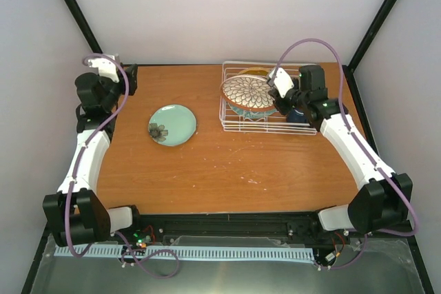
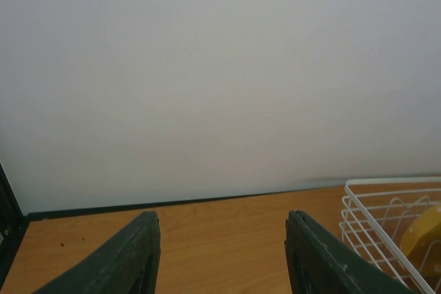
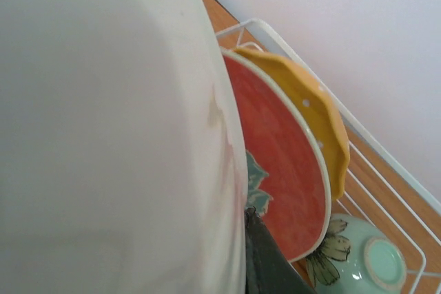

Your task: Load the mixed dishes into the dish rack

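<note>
Bowl (image 3: 375, 263) in rack (image 3: 386, 151), right-wrist view only

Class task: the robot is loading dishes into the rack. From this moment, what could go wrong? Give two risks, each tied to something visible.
1. The right gripper holds the white plate only at its rim, so it might tilt or slip above the rack.
2. In the right wrist view that plate is very close to the red plate; lowering it could knock that or the yellow plate behind.
</note>
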You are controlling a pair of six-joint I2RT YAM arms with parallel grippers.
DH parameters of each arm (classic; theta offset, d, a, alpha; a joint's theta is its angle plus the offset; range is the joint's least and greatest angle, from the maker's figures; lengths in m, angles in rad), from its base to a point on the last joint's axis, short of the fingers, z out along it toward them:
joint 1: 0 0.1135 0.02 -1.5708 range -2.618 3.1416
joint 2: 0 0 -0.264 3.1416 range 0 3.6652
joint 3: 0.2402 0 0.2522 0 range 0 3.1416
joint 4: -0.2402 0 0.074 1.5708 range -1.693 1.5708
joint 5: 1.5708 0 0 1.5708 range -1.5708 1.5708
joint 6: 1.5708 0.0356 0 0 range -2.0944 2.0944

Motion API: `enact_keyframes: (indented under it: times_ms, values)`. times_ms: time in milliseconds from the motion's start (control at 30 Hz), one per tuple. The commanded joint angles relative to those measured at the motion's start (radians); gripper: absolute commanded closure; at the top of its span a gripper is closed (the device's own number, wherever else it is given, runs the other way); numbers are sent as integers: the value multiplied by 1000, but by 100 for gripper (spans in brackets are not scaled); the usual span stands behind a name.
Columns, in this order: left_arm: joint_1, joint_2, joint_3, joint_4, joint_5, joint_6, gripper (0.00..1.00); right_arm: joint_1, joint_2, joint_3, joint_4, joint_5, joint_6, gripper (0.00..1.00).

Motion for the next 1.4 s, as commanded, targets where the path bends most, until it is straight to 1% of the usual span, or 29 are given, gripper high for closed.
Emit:
enact_keyframes:
  times_ms: [0,200,333,433,733,1033,1100,1233,1367]
  values:
    - [-3,-25,-31,-27,39,43,49,0,-57,-63,248,47,-44,97]
    - [-3,-67,-73,-6,-4,58,49,2,-55,-168,402,56,-89,97]
    - [-4,-70,-78,6,-8,58,49,2,-40,-192,475,91,-117,97]
    - [-3,-69,-79,1,-9,59,50,1,-25,-194,509,84,-134,97]
    - [-3,-70,-88,4,-21,72,51,2,83,-151,497,74,-226,97]
    - [-3,-102,-98,3,-54,95,52,-3,195,-124,555,95,-309,97]
    - [-3,-104,-97,-6,-58,102,52,-6,216,-111,540,93,-331,97]
    - [-4,-99,-90,-16,-61,108,52,-18,228,-91,488,123,-354,97]
    - [-3,-96,-80,-27,-51,109,52,-55,193,-122,482,121,-339,97]
